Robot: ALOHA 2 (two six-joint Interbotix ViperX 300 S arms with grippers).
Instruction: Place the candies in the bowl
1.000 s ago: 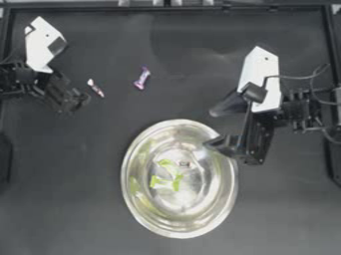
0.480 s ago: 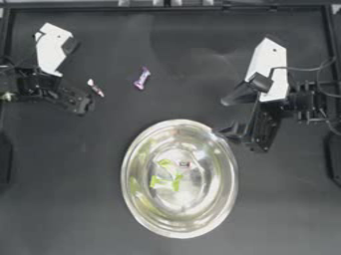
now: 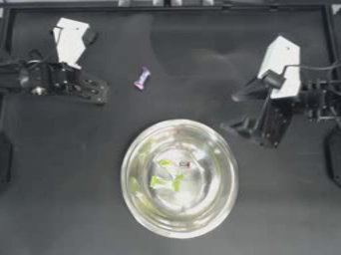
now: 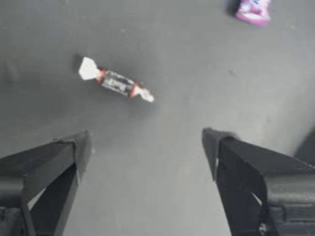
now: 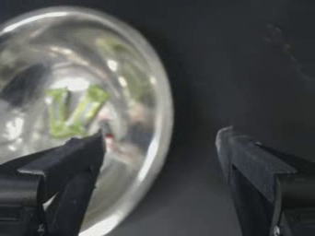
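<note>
Dark table (image 3: 60, 199): shiny silver metal bowl (image 3: 136, 149) holds two yellow-green candies (image 3: 165, 175). Left gripper (image 4: 144, 145), released, faces the white-and-red wrapped candy (image 4: 117, 83); grasping it likely follows. Right gripper (image 5: 157, 150), released, idles beside the bowl.

The right gripper (image 3: 234, 110) has drawn back from the bowl (image 3: 143, 149), jaws empty.

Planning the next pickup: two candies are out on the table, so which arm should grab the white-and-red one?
Left. The left claw is open just short of the white-and-red candy. The right claw is beside the bowl, farther away.
</note>
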